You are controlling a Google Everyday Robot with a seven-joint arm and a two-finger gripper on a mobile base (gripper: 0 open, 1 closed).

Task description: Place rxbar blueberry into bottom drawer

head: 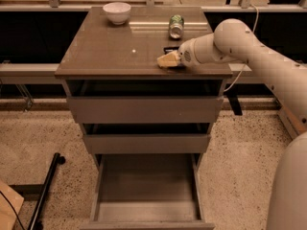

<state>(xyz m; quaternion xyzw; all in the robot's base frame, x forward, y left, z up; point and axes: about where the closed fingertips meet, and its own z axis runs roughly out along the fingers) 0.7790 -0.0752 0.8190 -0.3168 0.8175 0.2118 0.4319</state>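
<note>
My gripper [166, 61] is low over the front right part of the cabinet top [110, 47], at the end of the white arm [249, 47] that reaches in from the right. A small dark flat thing [171, 49], probably the rxbar blueberry, lies on the top just behind the gripper and is mostly hidden by it. The bottom drawer [144, 190] is pulled out below, and nothing shows inside it.
A green soda can [176, 26] lies on the top behind the gripper. A white bowl [117, 12] stands at the back left. The two upper drawers [144, 110] are slightly out. A black pole [45, 193] lies on the floor at the left.
</note>
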